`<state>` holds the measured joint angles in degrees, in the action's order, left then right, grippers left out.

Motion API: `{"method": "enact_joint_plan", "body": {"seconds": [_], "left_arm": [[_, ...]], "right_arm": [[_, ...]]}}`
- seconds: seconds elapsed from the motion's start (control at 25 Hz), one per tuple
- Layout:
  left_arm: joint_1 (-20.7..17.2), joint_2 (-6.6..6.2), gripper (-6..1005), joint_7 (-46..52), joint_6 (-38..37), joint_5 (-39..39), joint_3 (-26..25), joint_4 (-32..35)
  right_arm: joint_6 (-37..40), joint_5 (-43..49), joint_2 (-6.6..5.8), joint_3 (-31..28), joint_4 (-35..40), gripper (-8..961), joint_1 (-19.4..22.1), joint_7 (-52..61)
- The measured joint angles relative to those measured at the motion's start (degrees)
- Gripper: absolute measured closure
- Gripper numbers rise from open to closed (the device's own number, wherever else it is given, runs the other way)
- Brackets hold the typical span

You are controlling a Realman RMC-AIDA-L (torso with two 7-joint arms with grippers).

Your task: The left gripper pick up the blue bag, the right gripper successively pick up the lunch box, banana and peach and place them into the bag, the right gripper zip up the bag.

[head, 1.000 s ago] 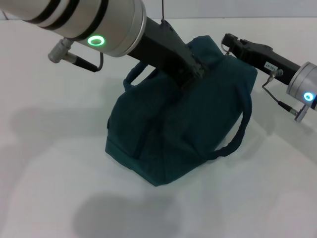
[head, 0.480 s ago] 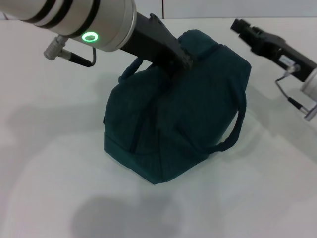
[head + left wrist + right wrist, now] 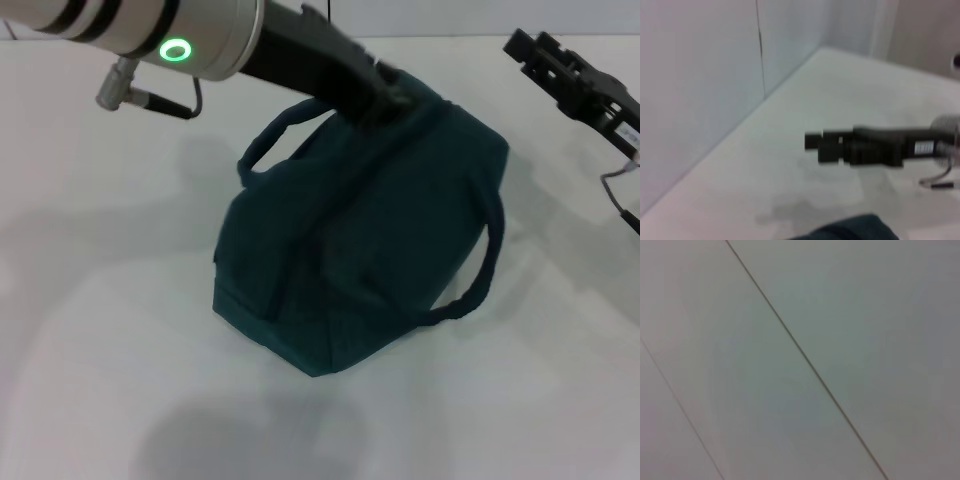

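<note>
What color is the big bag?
The bag is dark teal-blue all over, with no pattern showing. The head view shows it best.

- We see a plain white table (image 3: 120, 330) filling the head view, with soft grey shadows lying across it.
- In the left wrist view, the table runs back to a pale wall (image 3: 695, 75) with one dark vertical seam.
- The right wrist view shows only a pale panelled surface (image 3: 865, 315) crossed by thin dark diagonal lines.
</note>
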<state>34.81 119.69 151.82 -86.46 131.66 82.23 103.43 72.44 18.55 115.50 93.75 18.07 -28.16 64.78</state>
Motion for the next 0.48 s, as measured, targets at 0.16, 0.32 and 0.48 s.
{"method": "enact_joint_plan", "body": {"seconds": [0.16,0.32,0.48], "left_arm": [[-3.0,0.02,743,-4.8,4.0,-7.0,-2.8,0.7],[-7.9,0.01,573,-14.7,5.5,-22.0,-10.4,-1.0],[-13.8,-0.17,408,-29.0,3.9,-36.4,-16.4,-6.6]], "right_arm": [[2.4,0.0,-0.19,-0.5,0.0,320,1.2,-0.5],[6.8,0.3,-0.83,-0.5,0.3,225,2.2,-2.2],[17.6,4.5,-4.38,-0.5,1.2,130,3.3,-4.7]]}}
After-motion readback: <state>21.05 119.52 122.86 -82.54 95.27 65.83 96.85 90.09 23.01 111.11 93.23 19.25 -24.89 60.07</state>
